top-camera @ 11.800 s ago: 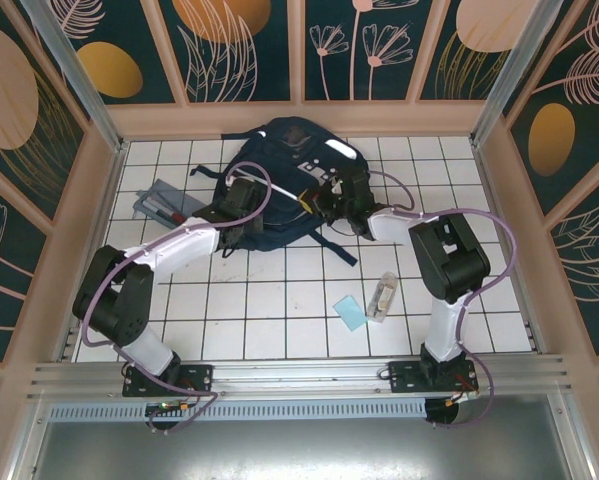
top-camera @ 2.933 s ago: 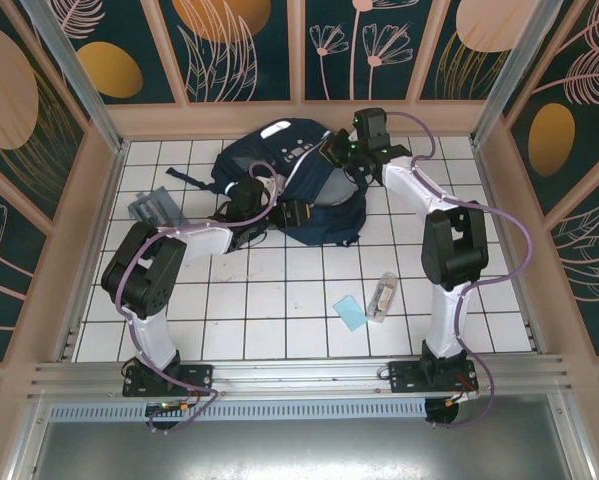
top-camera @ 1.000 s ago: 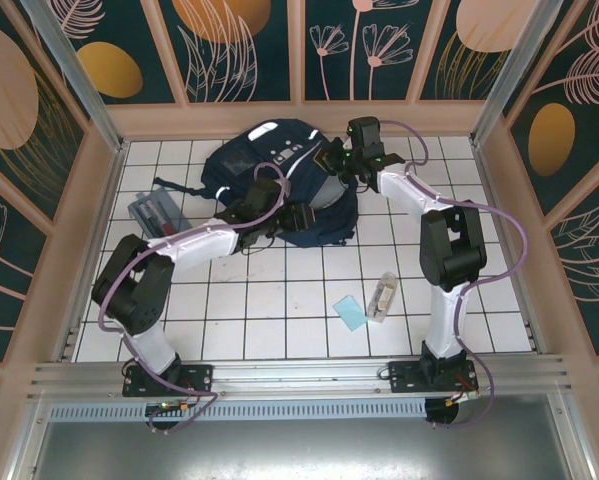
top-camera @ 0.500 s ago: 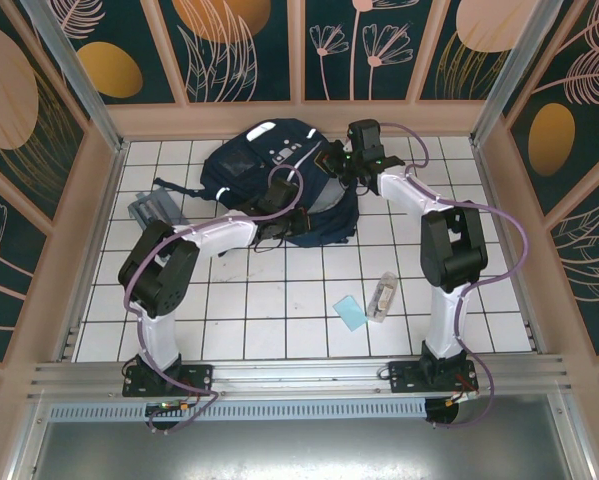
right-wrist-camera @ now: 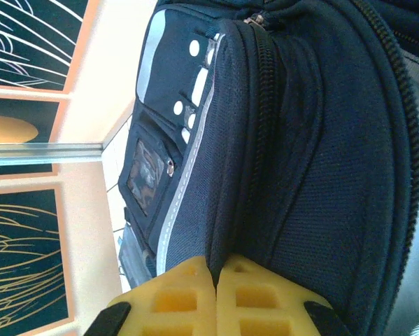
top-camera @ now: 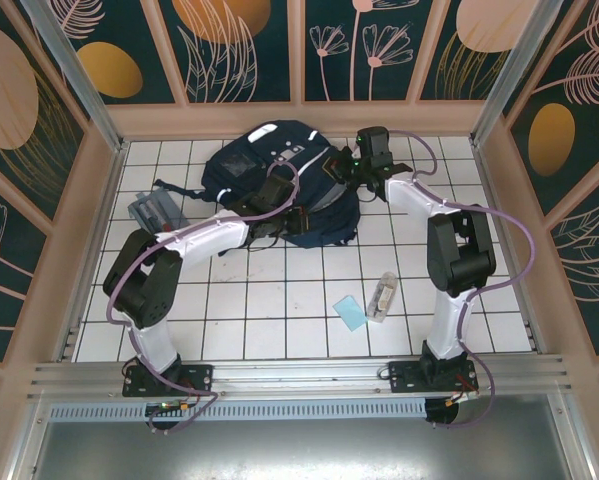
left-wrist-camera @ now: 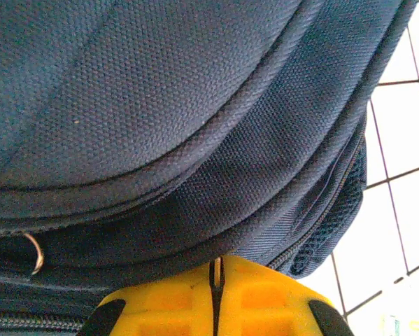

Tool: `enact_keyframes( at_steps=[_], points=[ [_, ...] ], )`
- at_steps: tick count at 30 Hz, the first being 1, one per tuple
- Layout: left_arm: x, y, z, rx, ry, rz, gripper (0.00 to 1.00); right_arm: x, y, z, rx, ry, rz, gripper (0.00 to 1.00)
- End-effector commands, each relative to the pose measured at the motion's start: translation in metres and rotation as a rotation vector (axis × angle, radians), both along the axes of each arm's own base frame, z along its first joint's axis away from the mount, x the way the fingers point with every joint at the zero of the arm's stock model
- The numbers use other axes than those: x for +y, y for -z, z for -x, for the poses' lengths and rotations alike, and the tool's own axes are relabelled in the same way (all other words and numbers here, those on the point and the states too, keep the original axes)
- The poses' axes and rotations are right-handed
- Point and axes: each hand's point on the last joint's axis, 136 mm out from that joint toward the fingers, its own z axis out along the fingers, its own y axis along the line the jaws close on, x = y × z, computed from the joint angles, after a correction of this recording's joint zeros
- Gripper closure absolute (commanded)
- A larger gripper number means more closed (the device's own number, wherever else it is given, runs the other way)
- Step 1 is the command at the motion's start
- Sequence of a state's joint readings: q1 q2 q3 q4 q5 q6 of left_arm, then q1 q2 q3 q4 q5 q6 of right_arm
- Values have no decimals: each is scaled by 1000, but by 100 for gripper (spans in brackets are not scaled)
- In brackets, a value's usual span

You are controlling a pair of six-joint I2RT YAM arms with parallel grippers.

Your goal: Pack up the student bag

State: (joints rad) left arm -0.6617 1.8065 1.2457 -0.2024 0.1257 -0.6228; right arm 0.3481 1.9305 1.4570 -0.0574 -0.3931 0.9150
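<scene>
The student bag (top-camera: 241, 170) lies at the far middle of the tiled table (top-camera: 279, 300). The left arm stretches forward to its near edge, with the left gripper (left-wrist-camera: 216, 274) pressed together against the fabric. The right arm reaches far and bends leftward, the right gripper (right-wrist-camera: 216, 271) pinching a bag fold.

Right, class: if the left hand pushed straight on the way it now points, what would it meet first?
The student bag. The left hand is shut with its tips right at the navy fabric, so there is no free way ahead. Whether a fold is pinched between them is unclear.
</scene>
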Motion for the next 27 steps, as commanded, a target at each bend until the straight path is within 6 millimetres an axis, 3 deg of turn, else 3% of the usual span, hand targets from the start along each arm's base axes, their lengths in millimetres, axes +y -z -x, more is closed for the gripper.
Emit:
enact_keyframes(
  at_steps=[1, 9, 14, 18, 20, 23, 27],
  points=[
    [18, -4, 0, -18, 30, -86, 100, -5, -39, 1, -115, -20, -5, 100],
    [48, 33, 6, 88, 109, -192, 100, -16, -40, -2, -119, -17, 11, 100],
    [38, 26, 14, 106, 173, -142, 100, -15, -44, -5, -132, -30, 21, 100],
    [42, 25, 14, 100, 194, -151, 100, -11, -42, -2, -135, -54, 60, 100],
    [31, 15, 17, 85, 230, -62, 100, -7, -40, 2, -130, -86, 51, 100],
    [1, -9, 23, 80, 297, 145, 100, -2, -36, 11, -108, -117, 4, 68],
    [-23, -35, 19, 62, 302, 332, 100, -1, -40, 34, -108, -129, -71, 49]
  ],
)
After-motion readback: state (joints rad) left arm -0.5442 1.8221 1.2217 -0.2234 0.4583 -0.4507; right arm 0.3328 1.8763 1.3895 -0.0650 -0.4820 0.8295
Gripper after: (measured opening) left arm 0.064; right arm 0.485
